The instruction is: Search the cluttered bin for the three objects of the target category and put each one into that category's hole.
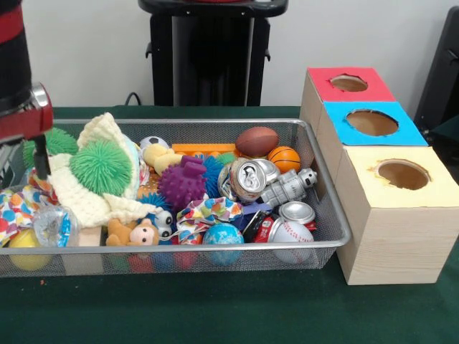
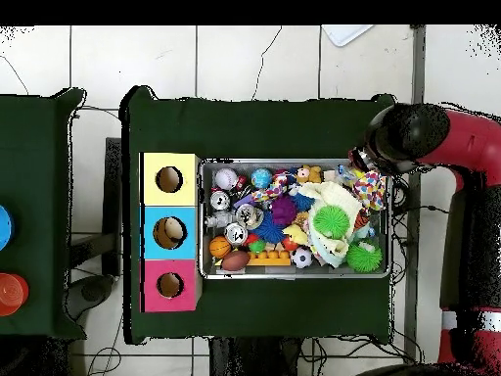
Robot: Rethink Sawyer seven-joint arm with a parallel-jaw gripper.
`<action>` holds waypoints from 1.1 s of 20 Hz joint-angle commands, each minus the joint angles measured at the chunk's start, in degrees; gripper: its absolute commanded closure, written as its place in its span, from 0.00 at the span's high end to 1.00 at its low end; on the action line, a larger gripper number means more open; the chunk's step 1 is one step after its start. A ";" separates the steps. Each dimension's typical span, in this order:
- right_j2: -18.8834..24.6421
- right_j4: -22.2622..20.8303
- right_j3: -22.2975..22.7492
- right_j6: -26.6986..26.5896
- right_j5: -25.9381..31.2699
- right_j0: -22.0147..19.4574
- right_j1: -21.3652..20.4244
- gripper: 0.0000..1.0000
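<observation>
My pincer (image 1: 21,132) is spread; in the front view its red and black body shows at the left edge, over the left end of the bin (image 1: 315,140). From overhead the arm (image 2: 460,147) reaches in from the right of the frame and ends above the bin's upper right corner. Just under the pincer in the front view I see a green spiky ball (image 1: 100,166) on a cream knitted cloth (image 1: 72,193), with a glossy crinkled clear bundle (image 1: 54,226) at the lower left that may be one of the bags. Crushed cans (image 1: 247,179) lie right of centre. The red-topped hole (image 1: 349,83) sits at the upper right, farthest of three boxes touching the bin's right side on the green desk (image 1: 215,308).
</observation>
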 commanded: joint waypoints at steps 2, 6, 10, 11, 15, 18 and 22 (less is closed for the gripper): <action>-3.34 1.24 12.56 -8.46 5.99 -1.24 -7.59 1.00; -1.25 2.75 15.86 -5.63 -2.78 -2.85 -2.32 1.00; -0.25 3.33 17.01 -5.49 -6.64 -3.86 0.87 1.00; -0.30 3.51 17.42 -5.31 -6.58 -3.92 0.70 1.00; -0.77 3.92 18.97 -4.67 -6.05 -4.02 -0.13 1.00; -0.92 4.04 20.43 -4.39 -6.10 -4.52 -1.08 1.00; -0.66 3.28 20.24 -4.47 -7.50 -4.79 -0.20 1.00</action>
